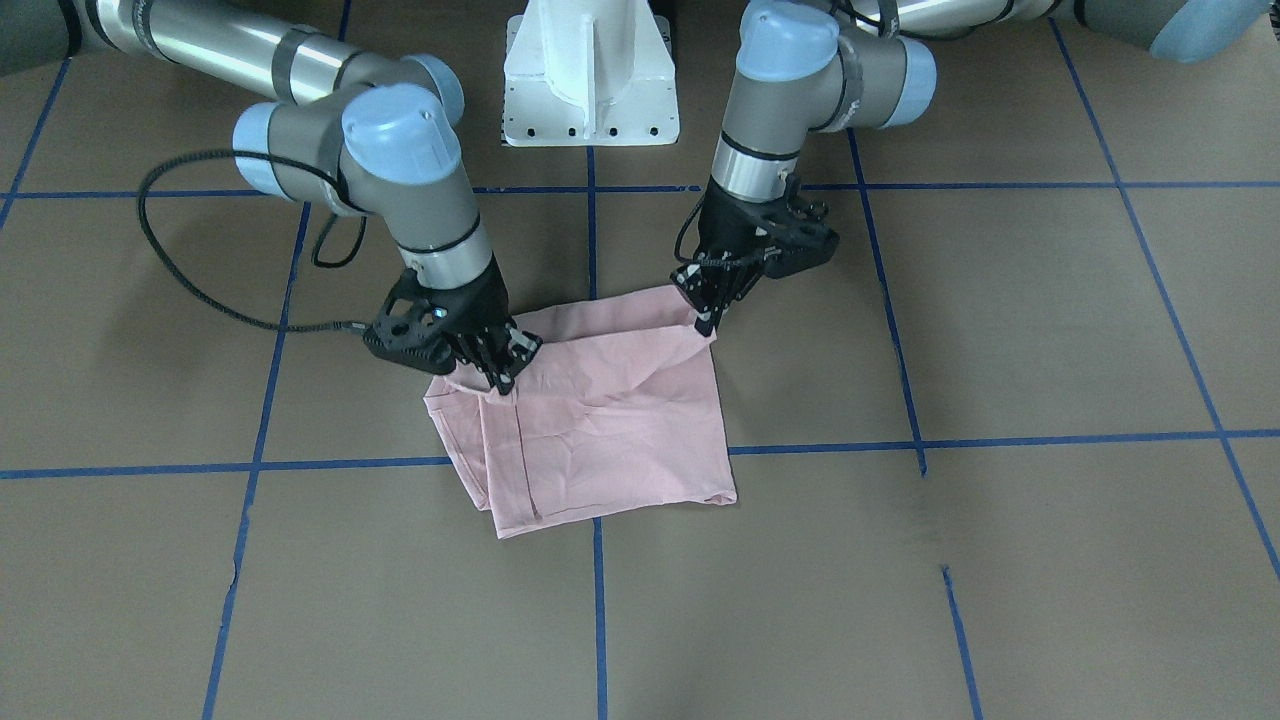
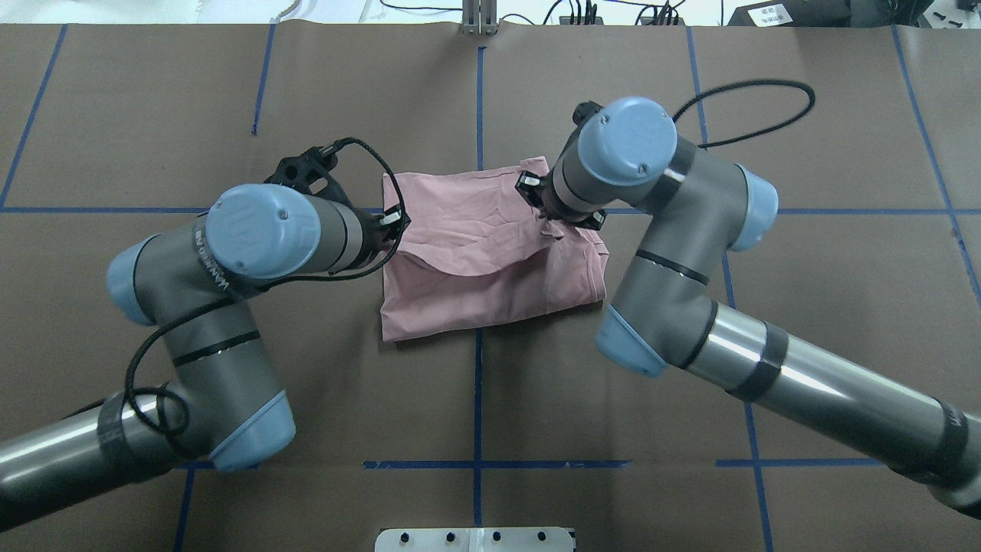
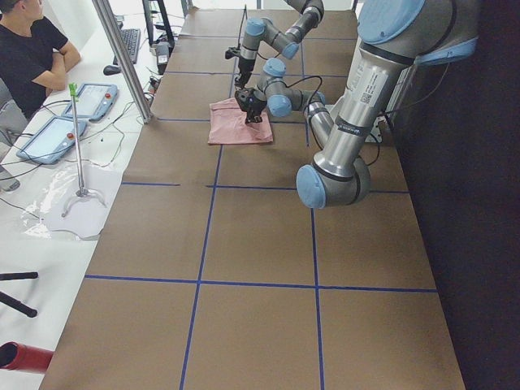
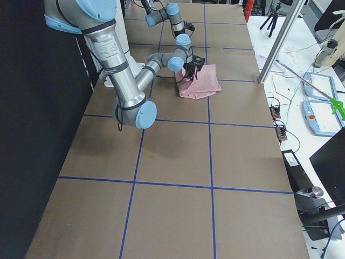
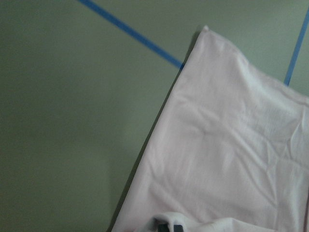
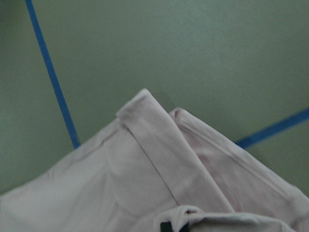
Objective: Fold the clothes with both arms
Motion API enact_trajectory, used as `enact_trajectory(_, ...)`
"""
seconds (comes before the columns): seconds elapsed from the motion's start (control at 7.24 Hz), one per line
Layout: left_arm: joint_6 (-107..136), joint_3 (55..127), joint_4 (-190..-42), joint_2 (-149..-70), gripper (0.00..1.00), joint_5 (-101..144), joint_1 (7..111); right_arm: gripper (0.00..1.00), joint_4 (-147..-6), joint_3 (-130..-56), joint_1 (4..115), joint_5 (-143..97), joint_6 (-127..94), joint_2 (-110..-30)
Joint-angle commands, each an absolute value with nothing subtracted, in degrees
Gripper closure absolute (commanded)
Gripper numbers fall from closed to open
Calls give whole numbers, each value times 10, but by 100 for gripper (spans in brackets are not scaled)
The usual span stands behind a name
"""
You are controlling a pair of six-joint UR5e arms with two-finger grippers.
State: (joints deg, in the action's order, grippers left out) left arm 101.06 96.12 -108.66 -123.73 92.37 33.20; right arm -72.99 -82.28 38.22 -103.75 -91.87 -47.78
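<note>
T-shirt (image 1: 610,420), soft pink creased cloth, folded into a rough rectangle.

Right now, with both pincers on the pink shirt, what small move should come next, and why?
Probably carry both together away from the base: the left pincer and right pincer each pinch the T-shirt's raised near edge, while its far half lies flat.

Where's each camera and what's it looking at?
Front-facing: across the table, facing left gripper, right gripper.
Overhead: behind robot, above left arm, right arm.
Exterior left: table's end, left arm nearest.
Exterior right: opposite end, right arm nearest.
Left wrist: down onto pink T-shirt.
Right wrist: onto its folded corner.
All share the T-shirt.
</note>
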Motion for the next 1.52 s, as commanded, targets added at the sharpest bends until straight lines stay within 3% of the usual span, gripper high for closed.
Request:
enact_trajectory(0.0, 930, 792, -1196, -1287, 6, 925, 422, 97, -601, -614, 443, -1043, -897, -398)
enact_trajectory(0.14, 886, 757, -1221, -1288, 0, 929, 455, 1, -601, -609, 460, -1042, -872, -398)
enact_trajectory(0.55, 882, 751, -1236, -1288, 0, 943, 458, 0, -602, -601, 485, -1045, -860, -388)
enact_trajectory(0.97, 799, 777, -1230, -1278, 0, 1049, 506, 0, -666, -600, 574, -1083, -680, -400)
enact_trajectory(1.38, 564, 859, -1227, -1153, 0, 1157, 645, 0, -682, -677, 711, -1222, -396, -558)
